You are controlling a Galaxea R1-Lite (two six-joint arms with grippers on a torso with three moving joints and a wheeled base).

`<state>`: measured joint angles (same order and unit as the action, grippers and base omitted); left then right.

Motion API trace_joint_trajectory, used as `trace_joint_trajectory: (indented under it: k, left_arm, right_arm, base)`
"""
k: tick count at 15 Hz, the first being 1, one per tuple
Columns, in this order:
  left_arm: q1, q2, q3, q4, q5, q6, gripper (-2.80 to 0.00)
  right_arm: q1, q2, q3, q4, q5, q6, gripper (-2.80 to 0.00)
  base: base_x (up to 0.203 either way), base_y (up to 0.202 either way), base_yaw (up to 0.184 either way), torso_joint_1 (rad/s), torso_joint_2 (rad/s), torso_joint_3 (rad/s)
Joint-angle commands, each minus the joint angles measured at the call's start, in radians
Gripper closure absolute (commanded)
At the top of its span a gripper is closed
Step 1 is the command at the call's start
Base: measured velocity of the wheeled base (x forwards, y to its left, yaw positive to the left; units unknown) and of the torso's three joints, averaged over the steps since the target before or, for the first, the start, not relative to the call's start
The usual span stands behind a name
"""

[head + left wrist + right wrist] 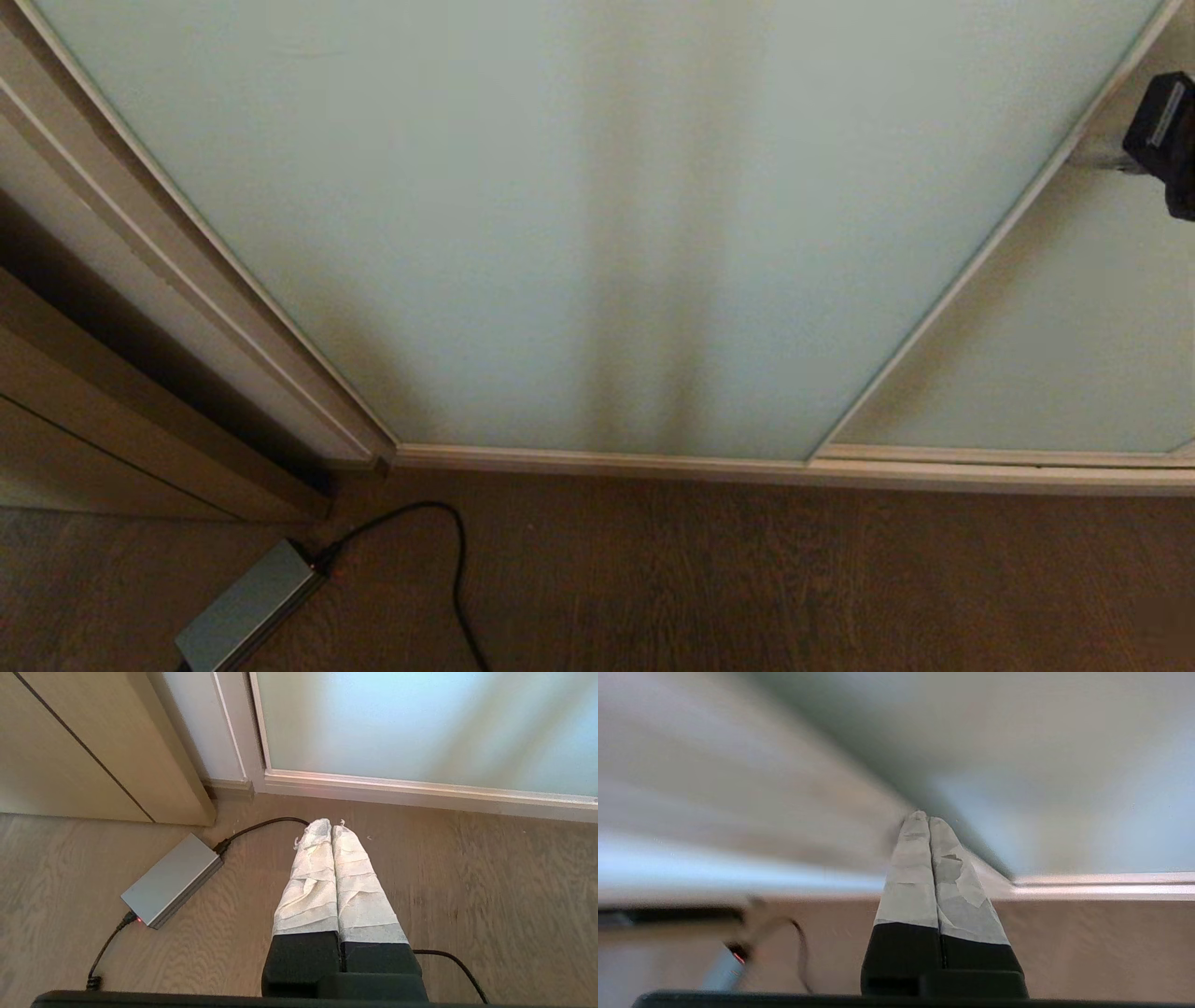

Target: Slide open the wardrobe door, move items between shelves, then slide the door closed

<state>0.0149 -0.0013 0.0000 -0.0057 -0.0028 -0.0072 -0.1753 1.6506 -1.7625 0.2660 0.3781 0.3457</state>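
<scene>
wardrobe door shut, both grippers closed on nothing

the sliding wardrobe door point(597, 224) fills the head view, drawn across down to its bottom rail at the floor point(747, 579). the right gripper point(928, 821), jaws pressed together and empty, is raised before the glass. the left gripper point(331, 828), jaws likewise together, hangs over the floor near a grey power adapter point(170, 879) and its cable point(261, 826).

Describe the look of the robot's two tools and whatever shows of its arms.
Left tool: two long tapering fingers, black at the base and wrapped in wrinkled white tape toward the tips, on a black mount. Right tool: the same build, its tape patchy and peeling. The head view shows only a black block of the right arm.
</scene>
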Motion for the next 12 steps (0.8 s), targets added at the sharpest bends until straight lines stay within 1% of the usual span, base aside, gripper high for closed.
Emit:
trace_joint_trajectory:
  k: [1, 2, 4, 7, 11, 12]
  left_arm:
    - [0.000, 0.000, 0.000, 0.000, 0.000, 0.000, 0.00]
    - [0.000, 0.000, 0.000, 0.000, 0.000, 0.000, 0.00]
    - [0.000, 0.001, 0.000, 0.000, 0.000, 0.000, 0.00]
    - [0.000, 0.000, 0.000, 0.000, 0.000, 0.000, 0.00]
    - [0.000, 0.000, 0.000, 0.000, 0.000, 0.000, 0.00]
    - [0.000, 0.000, 0.000, 0.000, 0.000, 0.000, 0.00]
  right_arm:
    - [-0.005, -0.059, 0.091, -0.002, -0.001, -0.078, 0.00]
    - [-0.006, -0.084, 0.136, -0.002, -0.001, -0.118, 0.00]
    - [-0.005, -0.152, 0.222, -0.002, -0.001, -0.168, 0.00]
    - [0.023, -0.321, 0.407, -0.003, -0.009, -0.271, 0.00]
    - [0.104, -0.629, 0.715, -0.003, -0.129, -0.377, 0.00]
    - [0.117, -0.716, 0.788, -0.003, -0.147, -0.398, 0.00]
  base:
    - [0.000, 0.000, 0.000, 0.000, 0.00, 0.000]
    - [0.000, 0.000, 0.000, 0.000, 0.00, 0.000]
    - [0.000, 0.000, 0.000, 0.000, 0.00, 0.000]
    - [0.000, 0.000, 0.000, 0.000, 0.00, 0.000]
    - [0.000, 0.000, 0.000, 0.000, 0.00, 0.000]
    - [0.000, 0.000, 0.000, 0.000, 0.00, 0.000]
